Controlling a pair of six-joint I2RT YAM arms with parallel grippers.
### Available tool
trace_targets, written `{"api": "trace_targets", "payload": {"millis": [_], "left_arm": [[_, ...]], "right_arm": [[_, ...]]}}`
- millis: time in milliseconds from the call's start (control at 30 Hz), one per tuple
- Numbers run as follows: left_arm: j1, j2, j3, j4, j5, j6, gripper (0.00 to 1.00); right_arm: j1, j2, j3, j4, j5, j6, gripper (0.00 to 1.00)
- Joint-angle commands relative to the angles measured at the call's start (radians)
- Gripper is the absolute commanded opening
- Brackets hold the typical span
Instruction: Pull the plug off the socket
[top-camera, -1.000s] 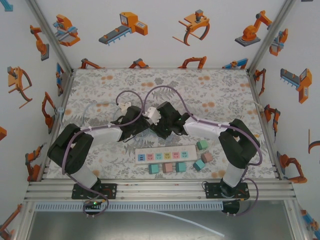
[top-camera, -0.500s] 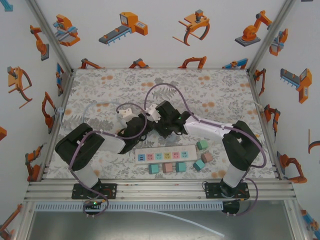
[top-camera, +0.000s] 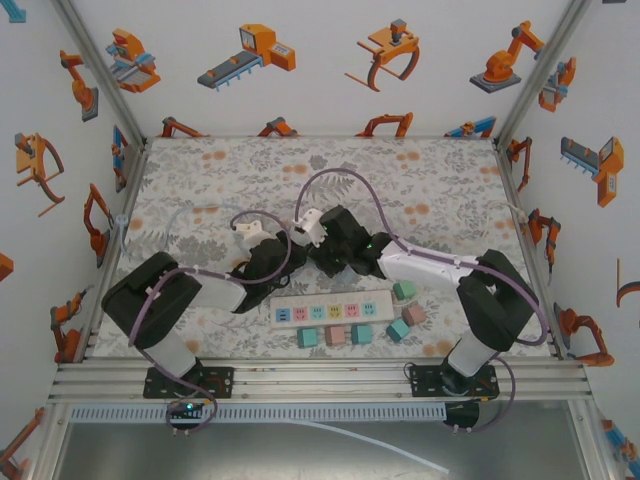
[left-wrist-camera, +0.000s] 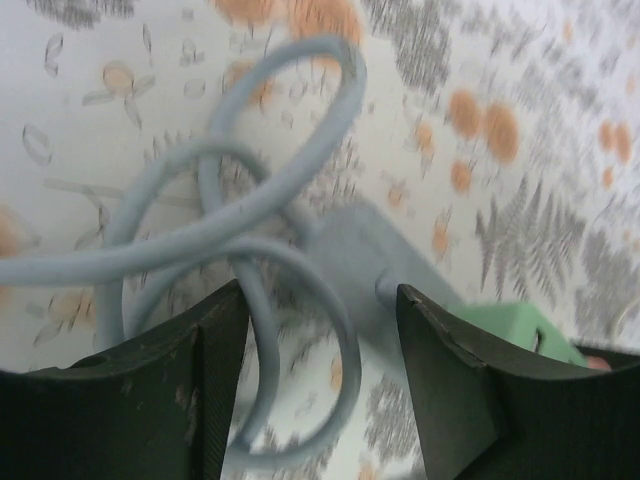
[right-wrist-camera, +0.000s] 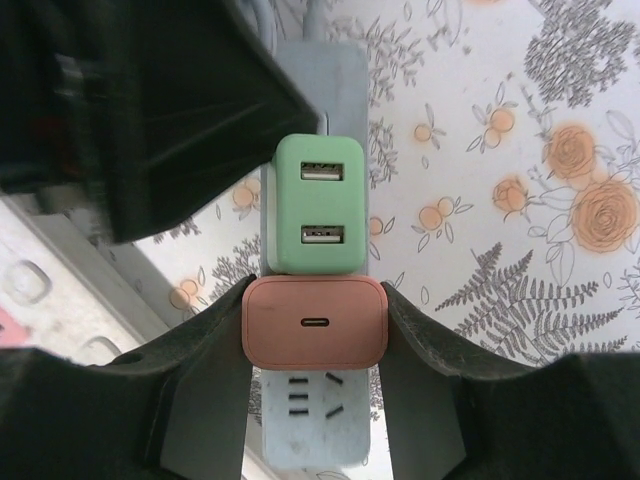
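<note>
A grey power strip (right-wrist-camera: 315, 430), the socket, lies on the floral table. A salmon-pink plug (right-wrist-camera: 314, 322) with one port sits in it, and a green two-port plug (right-wrist-camera: 319, 205) stands right behind. My right gripper (right-wrist-camera: 315, 330) is shut on the pink plug, one finger against each side. In the left wrist view, my left gripper (left-wrist-camera: 320, 390) is open above the strip's coiled grey cable (left-wrist-camera: 250, 200). One loop runs between the fingers without touching them, and the green plug (left-wrist-camera: 510, 325) shows at the right. In the top view, both grippers meet at mid-table, left gripper (top-camera: 283, 266) beside right gripper (top-camera: 324, 260).
A second, white power strip (top-camera: 330, 310) with coloured sockets lies nearer the arms. Several loose pastel plugs (top-camera: 362, 334) lie in front of it and to its right. The grey cable (top-camera: 190, 215) loops out to the left. The left arm's dark body (right-wrist-camera: 150, 100) crowds the right wrist view.
The left gripper's jaws have widened and the left arm has shifted slightly. The right gripper stays shut on the pink plug and has shifted slightly.
</note>
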Motion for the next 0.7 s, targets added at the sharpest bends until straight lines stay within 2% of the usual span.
{"api": "trace_targets", "payload": {"millis": [0,67,133,200,267,300,467,567,667], "left_arm": [[-0.005,-0.03,-0.033,-0.579,0.117,0.083,0.62],[0.019,-0.09,-0.009,-0.622,0.132,0.098,0.67],[0.041,-0.139,0.007,-0.65,0.145,0.109,0.71],[0.067,-0.182,0.021,-0.677,0.164,0.116,0.73],[0.098,-0.227,0.03,-0.707,0.189,0.119,0.74],[0.111,-0.248,0.031,-0.715,0.2,0.123,0.74],[0.194,-0.349,0.05,-0.764,0.285,0.115,0.75],[0.253,-0.364,0.08,-0.794,0.338,0.105,0.76],[0.292,-0.339,0.122,-0.806,0.393,0.102,0.77]], "right_arm": [[0.008,0.005,-0.034,0.092,-0.017,-0.059,0.13],[0.008,-0.005,-0.033,0.083,-0.018,-0.052,0.22],[0.007,-0.02,-0.014,0.057,-0.009,-0.031,0.4],[0.007,-0.041,0.015,0.012,-0.011,-0.017,0.5],[0.008,-0.068,0.049,-0.031,-0.012,0.01,0.71],[0.008,-0.08,0.061,-0.047,-0.021,0.013,0.75],[0.008,-0.105,0.154,-0.098,-0.007,0.057,0.77],[0.008,-0.049,0.227,-0.145,0.01,0.031,0.75],[0.014,0.022,0.283,-0.184,-0.042,-0.018,0.73]]}}
